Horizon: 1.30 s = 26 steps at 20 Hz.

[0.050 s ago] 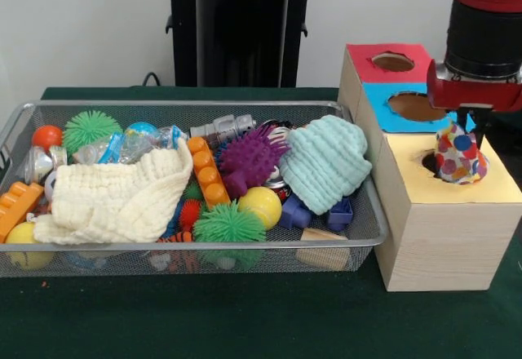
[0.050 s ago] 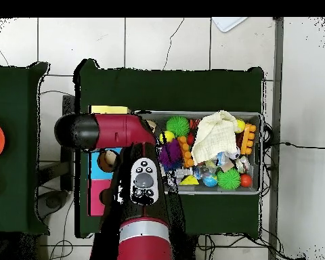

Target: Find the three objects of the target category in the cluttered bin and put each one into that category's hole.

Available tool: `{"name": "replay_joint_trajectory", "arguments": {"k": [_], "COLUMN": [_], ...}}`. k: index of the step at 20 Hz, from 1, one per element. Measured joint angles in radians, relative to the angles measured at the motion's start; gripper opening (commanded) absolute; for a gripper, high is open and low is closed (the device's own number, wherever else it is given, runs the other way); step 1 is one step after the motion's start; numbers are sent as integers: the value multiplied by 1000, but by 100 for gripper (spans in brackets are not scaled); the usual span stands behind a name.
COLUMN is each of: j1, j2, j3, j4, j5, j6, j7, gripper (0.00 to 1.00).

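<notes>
Polka-dotted cloth, bunched into a cone, sits at the hole in the yellow section (image 1: 481, 186) of the wooden sorting box (image 1: 436, 241), tip upward, its base at the hole's edge. Hand (image 1: 471, 129) is directly above it, dark fingers reaching down to the cone's top; they clamp it. Box top has three coloured sections, each with a hole: red section (image 1: 367, 69) farthest, blue section (image 1: 383, 108) in the middle, yellow nearest the camera in the front view. Wire mesh bin (image 1: 16, 122) stands just beside the box on the green desk (image 1: 245, 318). Bin contents: cream cloth (image 1: 114, 200), mint knitted hat (image 1: 325, 163), purple spiky ball (image 1: 249, 159), two green spiky balls (image 1: 228, 224) (image 1: 90, 128), yellow ball (image 1: 263, 204), orange block (image 1: 204, 171), small orange ball (image 1: 46, 136). In the overhead view the red arm (image 2: 128, 132) covers most of the box; only yellow, blue and red patches show beside it.
</notes>
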Motion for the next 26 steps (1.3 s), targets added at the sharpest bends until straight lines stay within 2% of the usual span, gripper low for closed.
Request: {"name": "replay_joint_trajectory", "arguments": {"k": [6, 14, 20, 26], "j1": [-3, -17, -32, -56], "j2": [18, 64, 94, 115], "j3": [-25, -31, -15, 12], "j4": [-8, -17, -21, -30], "j5": [-5, -5, -4, -4], "j6": [0, -67, -131, -152], "j7": [0, 0, 0, 0], "gripper": [0, 0, 0, 0]}}
